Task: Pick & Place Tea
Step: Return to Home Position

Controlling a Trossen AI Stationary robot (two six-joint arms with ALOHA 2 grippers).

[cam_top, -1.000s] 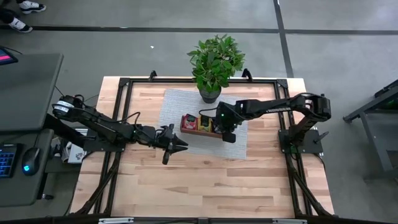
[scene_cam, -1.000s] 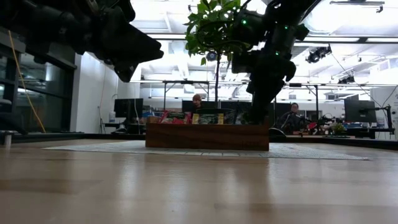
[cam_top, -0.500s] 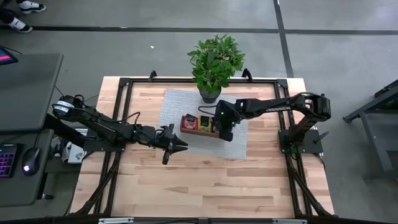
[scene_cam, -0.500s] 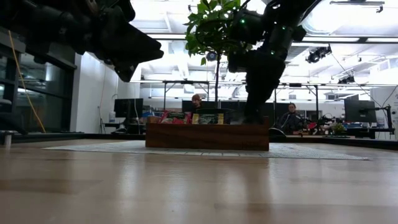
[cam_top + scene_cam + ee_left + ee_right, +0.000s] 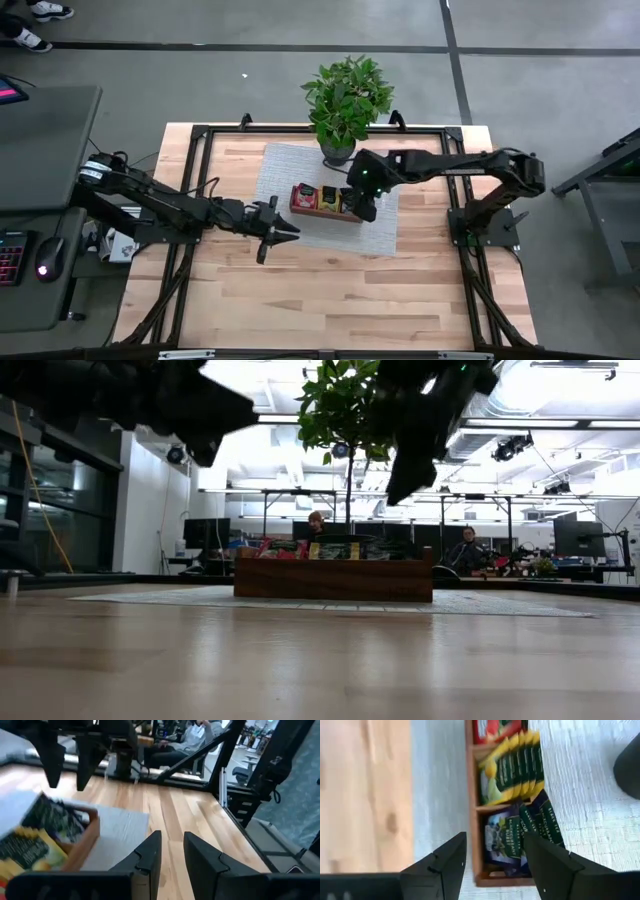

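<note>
Now, the tea [image 5: 512, 770] all seems to stand in the tray [image 5: 330, 580], which sits on a grey mat [image 5: 285, 170] a little toward 12 o'clock from the middle of the bench [image 5: 300, 290]. Red sachets fill one end bay, yellow the middle, dark ones the other end. I can spot none loose on the mat, though the right arm hides a patch of it.

The sachets look light, thin and bendy, with slick wrappers. Packed on edge, they are best pinched by the upper edge, one at a time, gently enough not to crease.

The right claw [image 5: 495, 842] hangs above the dark bay at the tray's 3 o'clock end, fingers wide apart and empty. The left claw [image 5: 171, 836] hovers over the mat's edge at the tray's 8 o'clock, fingers narrowly apart, holding nothing.

A potted plant [image 5: 345, 100] stands near the tray's 12 o'clock. Its leaves spread wide, so a reach from that side risks brushing them.
</note>
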